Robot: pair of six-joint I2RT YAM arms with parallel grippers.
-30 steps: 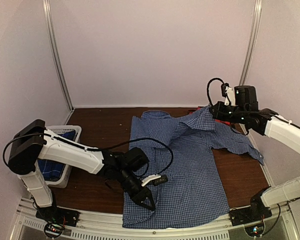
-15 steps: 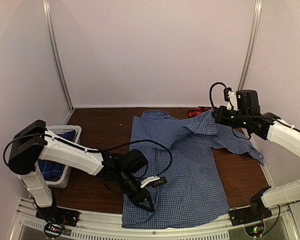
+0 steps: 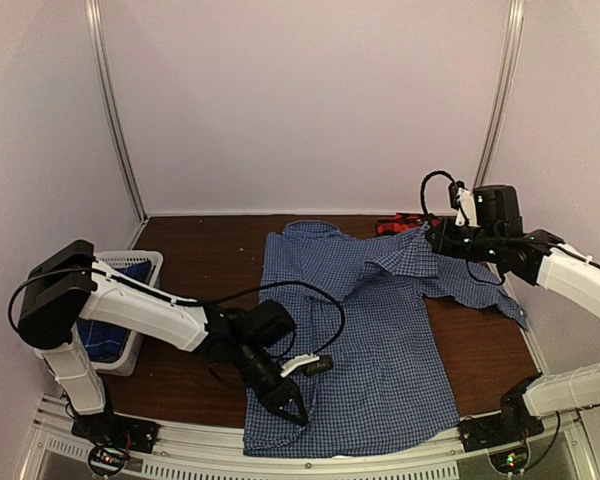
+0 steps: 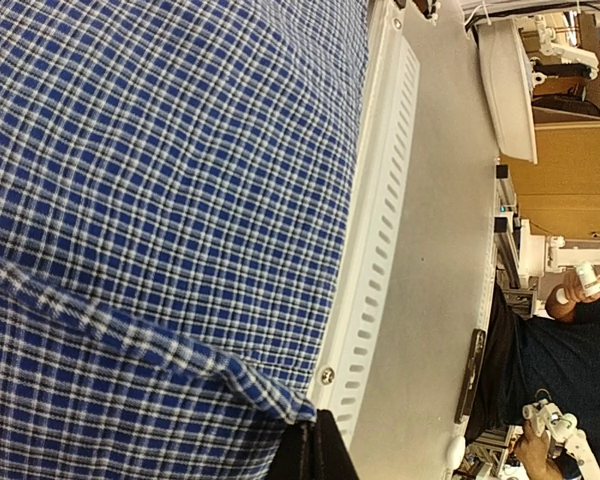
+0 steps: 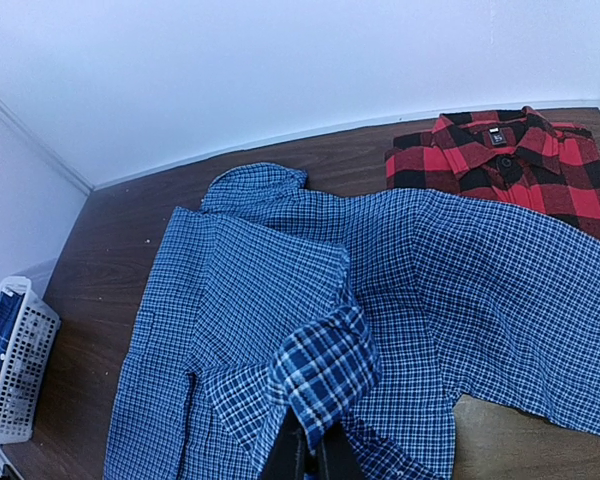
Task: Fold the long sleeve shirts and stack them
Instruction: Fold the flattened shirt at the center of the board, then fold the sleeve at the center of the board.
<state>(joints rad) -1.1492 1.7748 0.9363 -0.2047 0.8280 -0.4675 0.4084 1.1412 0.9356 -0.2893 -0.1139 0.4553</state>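
Our left fingers (image 4: 325,460) clamp the hem, our right fingers (image 5: 295,458) a sleeve end, of the blue-and-white gingham button-up shirt (image 3: 380,330); limp and light, it likely holds best at seams.

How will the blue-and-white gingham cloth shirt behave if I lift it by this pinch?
Probably floppy: the blue-and-white gingham cloth shirt tents and creases where the right gripper pinches it, so the rest should sag. Likely light, since one small pinch holds a raised fold. The left gripper clamps the near hem, which may resist dragging.
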